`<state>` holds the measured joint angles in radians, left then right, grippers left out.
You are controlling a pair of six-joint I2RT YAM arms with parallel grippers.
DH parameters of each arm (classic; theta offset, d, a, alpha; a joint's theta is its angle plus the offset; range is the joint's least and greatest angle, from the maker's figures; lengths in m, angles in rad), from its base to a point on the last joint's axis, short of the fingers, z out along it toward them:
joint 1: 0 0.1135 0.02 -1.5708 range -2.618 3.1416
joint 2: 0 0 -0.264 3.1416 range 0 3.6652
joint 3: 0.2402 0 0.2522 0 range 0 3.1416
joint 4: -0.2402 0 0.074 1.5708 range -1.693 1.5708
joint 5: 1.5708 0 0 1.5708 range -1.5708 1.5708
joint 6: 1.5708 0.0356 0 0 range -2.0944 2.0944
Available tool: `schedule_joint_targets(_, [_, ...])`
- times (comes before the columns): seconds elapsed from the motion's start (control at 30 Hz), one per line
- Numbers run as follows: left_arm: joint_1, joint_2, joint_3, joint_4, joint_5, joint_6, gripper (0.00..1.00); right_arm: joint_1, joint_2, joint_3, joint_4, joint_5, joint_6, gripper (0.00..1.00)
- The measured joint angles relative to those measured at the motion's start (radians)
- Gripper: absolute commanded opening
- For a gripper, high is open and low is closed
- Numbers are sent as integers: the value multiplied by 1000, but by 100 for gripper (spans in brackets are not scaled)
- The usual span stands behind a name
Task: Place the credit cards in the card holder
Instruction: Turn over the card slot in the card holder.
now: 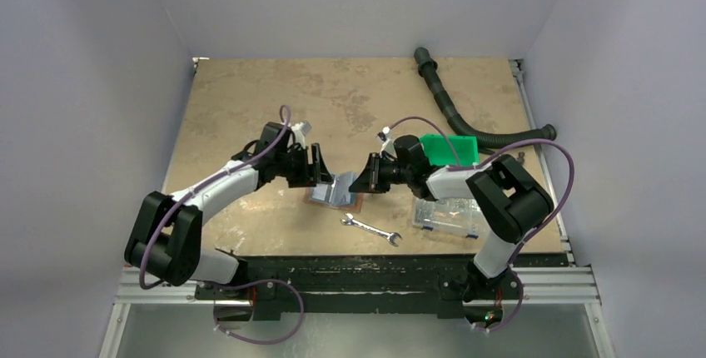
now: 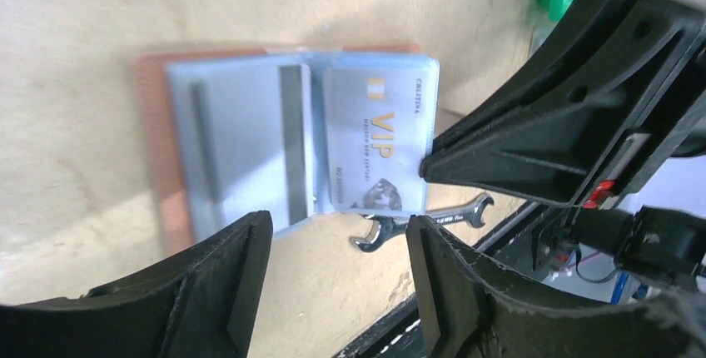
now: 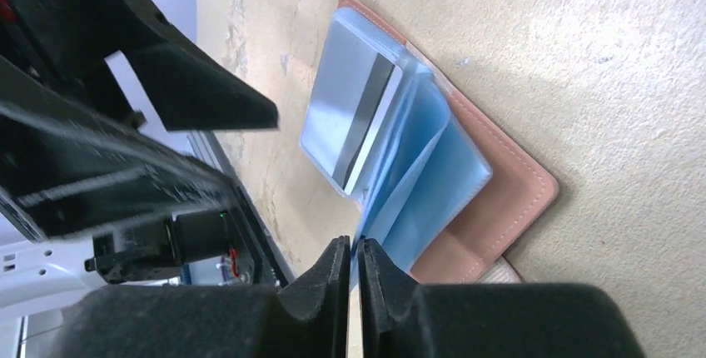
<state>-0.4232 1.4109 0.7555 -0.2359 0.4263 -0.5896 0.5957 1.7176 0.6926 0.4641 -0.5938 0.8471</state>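
The card holder [image 1: 337, 197] lies open on the table [image 1: 250, 91], toward the near edge, between the 2 grippers. A striped credit card [image 2: 250, 133] sits in the clear-blue sleeve on its left half. A VIP credit card [image 2: 375, 137] sits in the sleeve on the right half. The right gripper [image 3: 354, 250] has its fingers clenched on the edge of a lifted sleeve page [image 3: 425, 166] of the holder. The left gripper [image 2: 337, 266] hovers just left of the holder, fingers released, grasping nothing. A wrench [image 1: 370, 230] lies just near of the holder.

Left arm [image 1: 221, 185] and right arm [image 1: 449, 181] each combine white links, black joints, black angular fingers [image 2: 225, 283] and a looped purple cable [image 1: 571, 179].
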Motion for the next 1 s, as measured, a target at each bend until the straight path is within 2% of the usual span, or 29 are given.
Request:
schedule_joint_targets(0.13, [64,-31,29,-40,-10,39,66,3,0,13,-2,-4,-3,27])
schedule_joint_targets(0.33, [72,-30,32,-58,-10,60,67,35,0,53,-4,-3,-3,30])
schedule_joint_targets(0.83, [72,24,-14,40,100,48,65,53,37,93,-22,0,-3,29])
schedule_joint_targets(1.0, [72,25,-18,63,124,34,59,54,56,96,-23,-2,-3,27])
